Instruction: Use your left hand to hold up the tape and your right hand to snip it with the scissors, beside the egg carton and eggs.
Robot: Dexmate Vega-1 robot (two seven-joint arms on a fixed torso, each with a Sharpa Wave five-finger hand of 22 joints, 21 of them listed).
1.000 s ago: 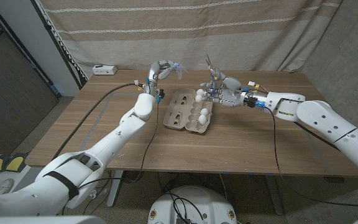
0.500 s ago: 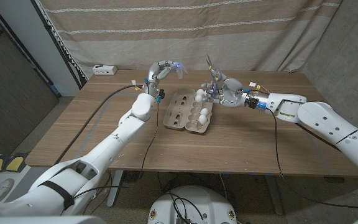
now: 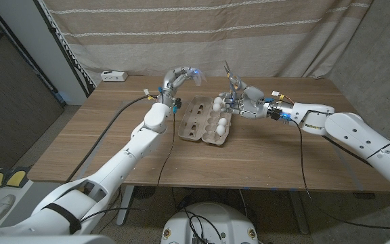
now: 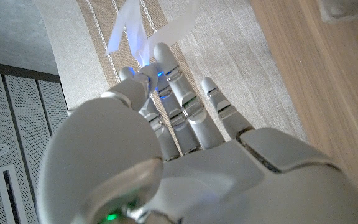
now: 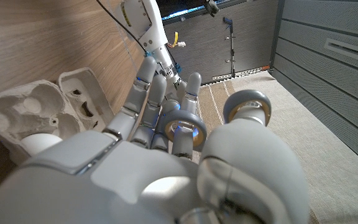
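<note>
Left hand point(image 3: 175, 74): raised above the far part of the table, left of the egg carton; fingertips pinch a strip of clear tape point(image 3: 196, 72) that juts out toward the right hand; in the left wrist view the tape point(image 4: 143, 31) stands up pale and translucent from the pinching fingers point(image 4: 166, 65), with a small blue light glowing at the fingertips.

Right hand point(image 3: 248, 102): just right of the carton, fingers through the handles of the scissors point(image 3: 231, 79); blades point up and away from the table, their tips near the tape but apart from it; whether the blades are parted cannot be told; in the right wrist view the grey handle loops point(image 5: 185, 129) sit among the fingers.

Egg carton point(image 3: 205, 119): open, grey-brown pulp, lying between the two hands; white eggs point(image 3: 219, 125) in the cups on its right side, lid on its left side bare.

Writing and labels: none legible on any item.

Surface: wooden table point(image 3: 114, 146), brown grain, black cables trailing across it from each arm; a white power strip point(image 3: 114, 75) at the far left corner.

Room: beige curtain point(image 3: 263, 34) with pale horizontal stripes behind the table; dark grey panelled wall at the left.
</note>
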